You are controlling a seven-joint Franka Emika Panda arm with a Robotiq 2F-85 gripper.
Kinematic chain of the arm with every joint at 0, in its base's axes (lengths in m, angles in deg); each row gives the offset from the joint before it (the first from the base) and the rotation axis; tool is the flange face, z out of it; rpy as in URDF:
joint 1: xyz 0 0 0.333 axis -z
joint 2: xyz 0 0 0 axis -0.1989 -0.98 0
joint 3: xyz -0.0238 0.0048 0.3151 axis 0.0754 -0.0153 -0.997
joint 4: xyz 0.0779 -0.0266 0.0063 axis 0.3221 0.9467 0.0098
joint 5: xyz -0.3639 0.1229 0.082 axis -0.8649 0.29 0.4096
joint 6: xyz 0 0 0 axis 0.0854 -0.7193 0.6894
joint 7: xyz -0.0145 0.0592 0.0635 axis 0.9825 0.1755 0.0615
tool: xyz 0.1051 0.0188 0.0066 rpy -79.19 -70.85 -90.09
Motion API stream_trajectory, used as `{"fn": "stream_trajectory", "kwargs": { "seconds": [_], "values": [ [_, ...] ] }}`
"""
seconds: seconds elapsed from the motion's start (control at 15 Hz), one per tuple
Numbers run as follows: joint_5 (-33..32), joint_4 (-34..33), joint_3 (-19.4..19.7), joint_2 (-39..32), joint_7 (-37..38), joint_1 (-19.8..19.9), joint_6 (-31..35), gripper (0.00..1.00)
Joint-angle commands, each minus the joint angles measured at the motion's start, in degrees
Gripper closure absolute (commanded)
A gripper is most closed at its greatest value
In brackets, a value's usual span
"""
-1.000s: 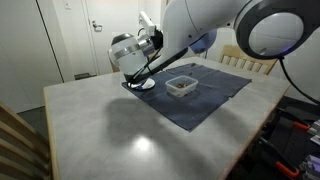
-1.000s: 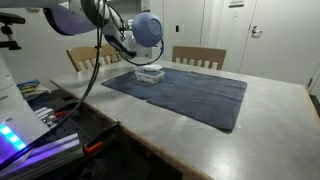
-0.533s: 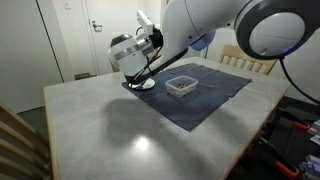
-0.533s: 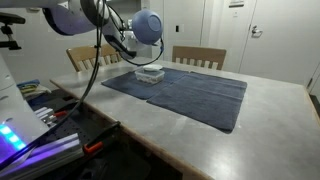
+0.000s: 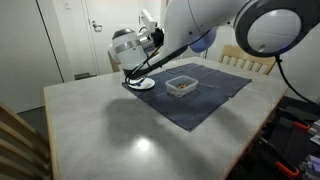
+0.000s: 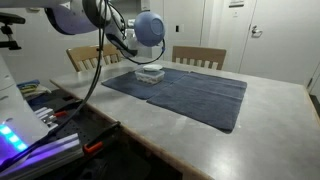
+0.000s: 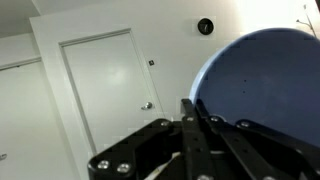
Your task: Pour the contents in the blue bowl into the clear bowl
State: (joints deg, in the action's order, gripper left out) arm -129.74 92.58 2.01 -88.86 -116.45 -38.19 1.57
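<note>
We see a smooth, pale table point(image 5: 95, 125) with a soft dark blue cloth point(image 5: 215, 98) on it, in a room with a white door point(image 7: 100, 95). The squarish clear bowl point(image 5: 181, 85) sits on the cloth, mid-frame. The gripper point(image 7: 197, 108) pinches the rim of the round blue bowl point(image 7: 268, 85), held up in the air, upper right in the wrist view.

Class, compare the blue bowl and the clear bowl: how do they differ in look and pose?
The blue bowl is solid blue and round; the clear bowl is see-through and squarish. The blue bowl is held up, tipped on edge, by the tool; the clear bowl sits flat on the dark cloth. Both are shallow.
</note>
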Motion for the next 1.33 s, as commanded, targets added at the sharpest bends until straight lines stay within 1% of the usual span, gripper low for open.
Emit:
{"fn": "stream_trajectory", "kwargs": {
  "seconds": [0.0,0.13,0.2,0.47,0.87,1.27],
  "values": [
    [3.4,-4.9,-3.0,0.0,0.5,2.0,1.5,0.99],
    [5.3,-6.7,-4.6,0.0,1.8,2.7,2.4,0.99],
    [8.1,-3.8,-4.9,2.3,4.5,2.7,3.4,0.99],
    [14.9,-5.1,-5.9,2.9,9.1,3.8,8.2,0.99],
    [21.3,-7.2,-4.5,3.3,14.1,6.5,15.9,0.99],
    [24.9,-9.2,-3.0,4.1,14.2,10.4,27.9,0.99]
  ]
}}
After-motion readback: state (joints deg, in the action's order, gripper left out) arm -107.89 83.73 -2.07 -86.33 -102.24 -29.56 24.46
